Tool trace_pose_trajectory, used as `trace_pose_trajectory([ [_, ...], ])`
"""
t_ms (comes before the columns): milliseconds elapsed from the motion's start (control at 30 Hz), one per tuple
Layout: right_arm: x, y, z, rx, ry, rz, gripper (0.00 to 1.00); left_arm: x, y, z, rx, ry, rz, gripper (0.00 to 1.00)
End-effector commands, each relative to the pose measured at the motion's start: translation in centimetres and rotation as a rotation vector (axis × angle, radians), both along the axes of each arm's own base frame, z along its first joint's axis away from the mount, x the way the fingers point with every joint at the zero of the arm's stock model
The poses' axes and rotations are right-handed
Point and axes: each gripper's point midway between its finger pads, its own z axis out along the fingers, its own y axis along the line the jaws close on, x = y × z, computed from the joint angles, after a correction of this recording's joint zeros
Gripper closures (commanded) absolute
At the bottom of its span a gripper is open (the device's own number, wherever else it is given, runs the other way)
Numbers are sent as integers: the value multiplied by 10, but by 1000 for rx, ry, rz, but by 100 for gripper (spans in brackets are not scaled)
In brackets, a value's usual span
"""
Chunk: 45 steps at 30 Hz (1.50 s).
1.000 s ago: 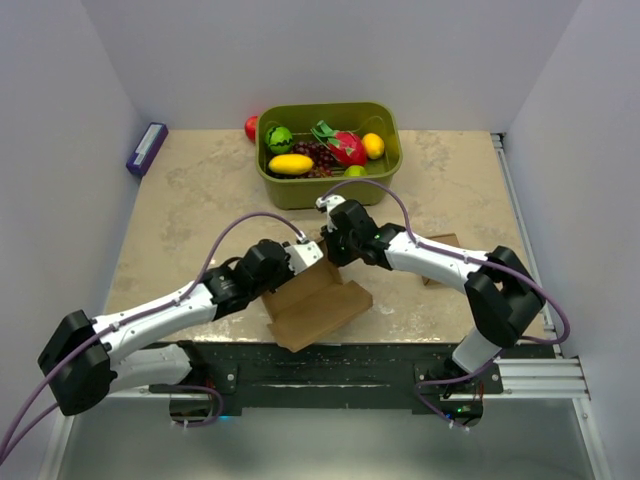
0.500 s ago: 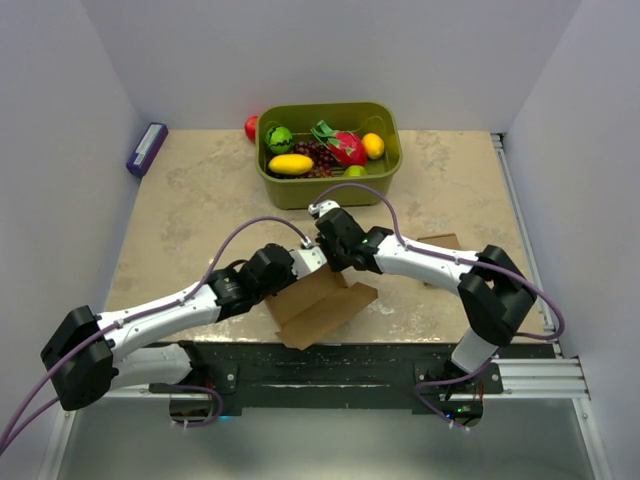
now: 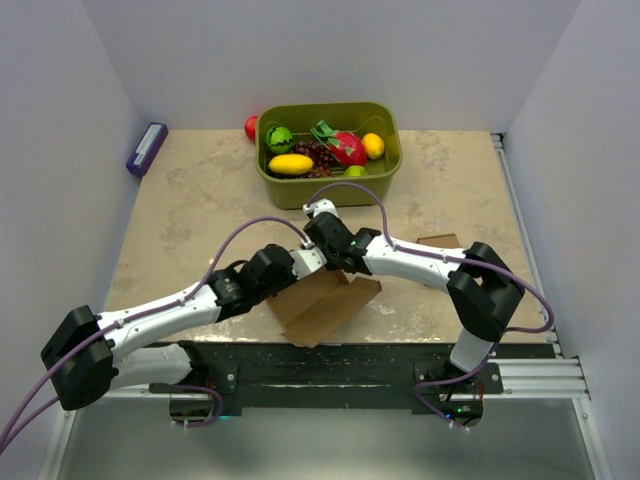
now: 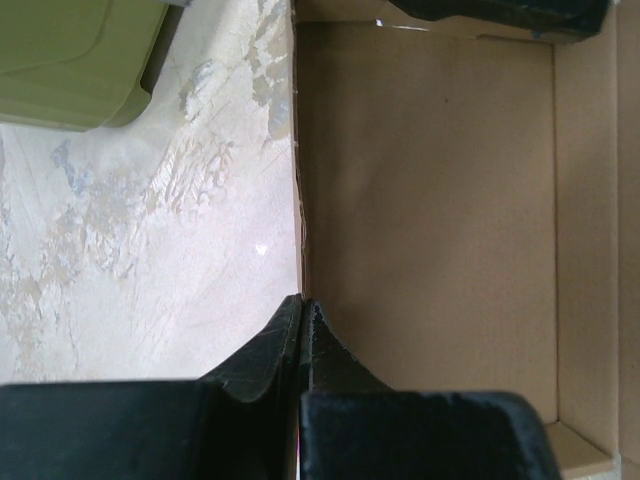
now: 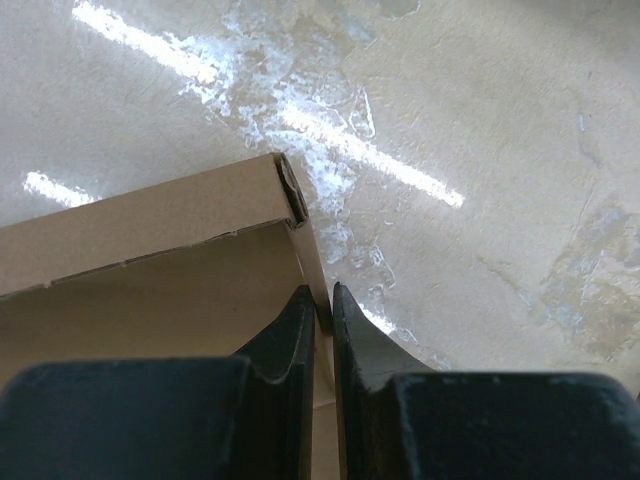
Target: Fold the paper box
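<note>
Centrally, near the front edge of the mottled beige, stone-patterned counter (image 3: 190, 210), lies the paper box (image 3: 322, 308), a wide piece of plain brown corrugated cardboard with creased panels and partly raised walls. Left pincer (image 4: 302, 306): clenched on the thin upright edge of one wall, its black fingers (image 4: 262, 352) pressed against both faces. Right pincer (image 5: 322, 300): likewise clamped on a wall edge, just below a corner where a flap curls over. The step in hand appears to be raising and squaring adjacent walls. It is best done by turning each wall about its scored crease, both arms moving together, so that the board bends at the score and not across the fluting. The cardboard is matte, stiff and light. The counter is glossy, so the box may slide if pushed sideways.
</note>
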Motion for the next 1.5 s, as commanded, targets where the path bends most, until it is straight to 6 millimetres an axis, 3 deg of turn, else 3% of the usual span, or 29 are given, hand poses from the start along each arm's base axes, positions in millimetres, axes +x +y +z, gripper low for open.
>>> trace_pose_trajectory([
  [0,15,-32,-6,-160,-79,-116,100,1,-1,8,-23,-20,13,100],
  [167,16,-34,-9,-176,-89,-119,100,1,-1,6,-18,-14,13,100],
  [367,11,-9,-8,-64,-26,-60,100,0,-2,-8,7,36,35,100],
  [400,9,-5,-6,-47,-14,-52,96,2,0,-9,15,37,56,100],
  [500,6,6,10,22,6,-43,68,3,5,-21,34,82,108,100],
  [533,6,7,14,33,8,-45,53,3,5,-27,42,109,116,100],
  [667,12,2,45,79,-17,-81,32,7,5,-30,45,138,143,100],
  [800,30,-17,71,200,-13,-130,23,13,10,-30,33,145,182,100],
  [833,32,-20,88,242,-37,-134,20,16,10,-31,24,151,189,100],
  [967,40,-37,124,351,-92,-161,13,33,12,-32,-108,250,260,100],
  [1033,42,-58,136,314,-152,-227,11,38,13,-35,-132,279,290,100],
  [1167,32,-97,128,191,-183,-315,11,41,11,-43,-198,363,297,100],
  [1267,17,-107,110,181,-155,-328,12,42,8,-48,-265,444,316,100],
  [1467,-16,-84,55,303,12,-254,14,30,-9,-51,-353,537,299,99],
])
